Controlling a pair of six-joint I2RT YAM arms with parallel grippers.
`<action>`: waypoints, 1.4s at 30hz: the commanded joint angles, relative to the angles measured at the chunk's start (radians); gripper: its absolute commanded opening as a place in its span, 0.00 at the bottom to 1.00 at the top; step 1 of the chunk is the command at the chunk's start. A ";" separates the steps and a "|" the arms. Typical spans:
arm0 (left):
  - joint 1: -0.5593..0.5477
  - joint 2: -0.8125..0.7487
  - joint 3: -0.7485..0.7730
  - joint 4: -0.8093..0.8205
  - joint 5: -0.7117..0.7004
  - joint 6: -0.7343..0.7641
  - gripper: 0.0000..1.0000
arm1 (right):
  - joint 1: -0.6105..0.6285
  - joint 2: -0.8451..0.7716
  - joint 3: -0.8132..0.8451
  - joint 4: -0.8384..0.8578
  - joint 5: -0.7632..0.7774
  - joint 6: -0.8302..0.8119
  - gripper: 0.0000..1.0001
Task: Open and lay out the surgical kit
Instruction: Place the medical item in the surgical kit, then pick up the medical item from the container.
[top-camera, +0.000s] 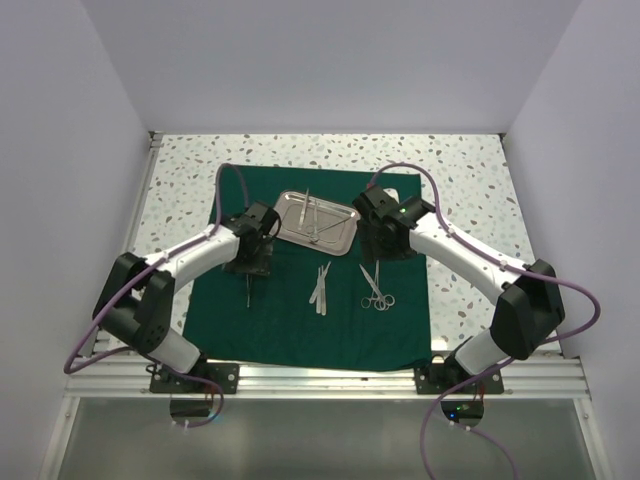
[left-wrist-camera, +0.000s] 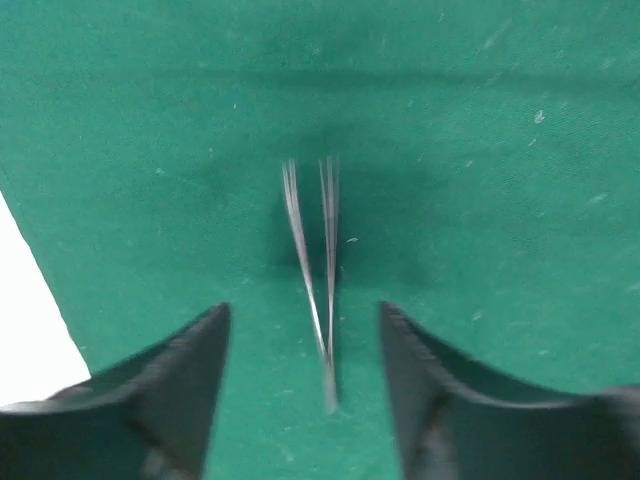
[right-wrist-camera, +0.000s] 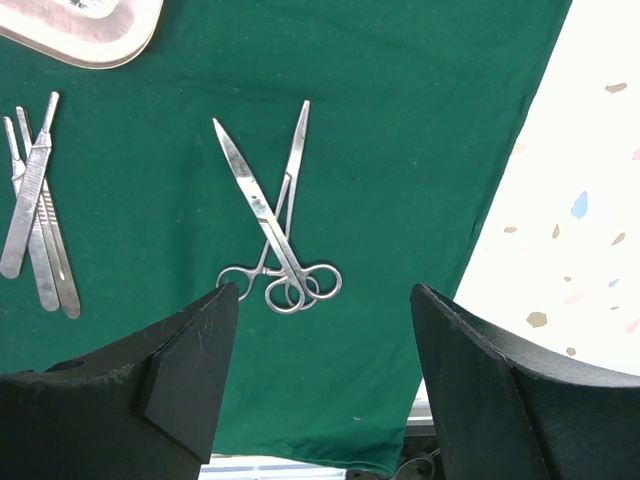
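Green cloth (top-camera: 300, 335) below: left gripper (left-wrist-camera: 305, 325) jaws wide apart framing tweezers (left-wrist-camera: 312, 270), right gripper (right-wrist-camera: 322, 292) likewise near scissors (right-wrist-camera: 262, 215), both empty.

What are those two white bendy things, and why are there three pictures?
They are two robot arms bolted to a table. The big picture looks down from above. The other two come from small cameras on each wrist, so the black shapes are the arm's own fingers. On the table lies a green cloth with a shiny tray, some flat steel tools and ring-handled scissors. The left gripper is open over thin tweezers. The right gripper is open above the scissors. Neither holds anything.
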 joint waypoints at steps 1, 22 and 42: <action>-0.004 -0.040 0.065 0.054 0.016 -0.021 0.74 | -0.005 -0.039 0.013 0.014 0.005 0.016 0.74; 0.004 0.632 0.944 0.066 0.137 0.146 0.65 | -0.005 -0.043 0.056 -0.061 0.086 0.026 0.74; 0.010 0.787 0.992 0.063 0.128 0.127 0.36 | -0.034 -0.025 0.066 -0.066 0.089 -0.024 0.74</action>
